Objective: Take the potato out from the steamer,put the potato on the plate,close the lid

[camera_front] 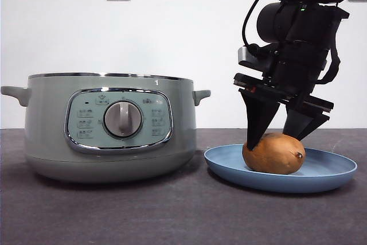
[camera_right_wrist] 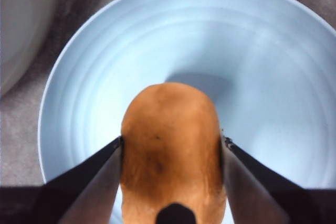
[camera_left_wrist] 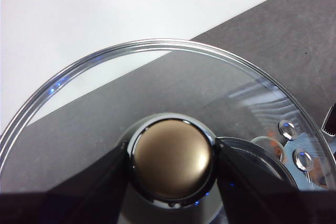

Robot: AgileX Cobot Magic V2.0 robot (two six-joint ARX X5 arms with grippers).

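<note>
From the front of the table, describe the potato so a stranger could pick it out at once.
Find the big sage-green steamer with the dial; beside it, on its dial-less side, lies a shallow light-blue plate. On that plate rests the potato, with the right hand straddling it from above. It is the only orange-brown oval thing there, with a small dark spot at one end.

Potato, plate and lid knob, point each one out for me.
potato [camera_front: 275,154]: front view, middle of its side.
plate [camera_front: 332,171]: front view, bare rim.
lid knob [camera_left_wrist: 172,157]: left wrist view, top face.

Low front camera faces level across the table; wrist cameras look down close.
</note>
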